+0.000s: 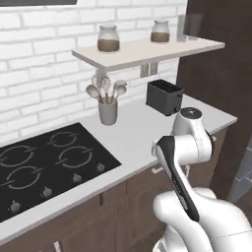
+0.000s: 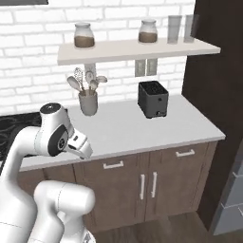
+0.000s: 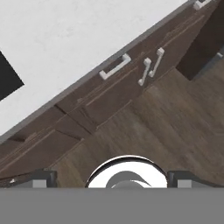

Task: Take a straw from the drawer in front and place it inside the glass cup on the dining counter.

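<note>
- Brown wood drawer (image 3: pixel 111 83) shut, pale handle on its front, right under the white surface (image 2: pixel 142 128) edge, above two cabinet doors (image 2: pixel 147 190).
- Jaws (image 3: pixel 112 177) spread wide, nothing between them, pointing down at the wood floor (image 3: pixel 175 127) near the cabinets.
- Arm (image 1: pixel 184 147) folded up near the surface edge.
- On the surface: toaster (image 2: pixel 153 98) far right, utensil pot (image 2: pixel 88 102) left of it, hob (image 1: pixel 44 167) at left.
- Shelf (image 2: pixel 137 50) above carries two jars.
</note>
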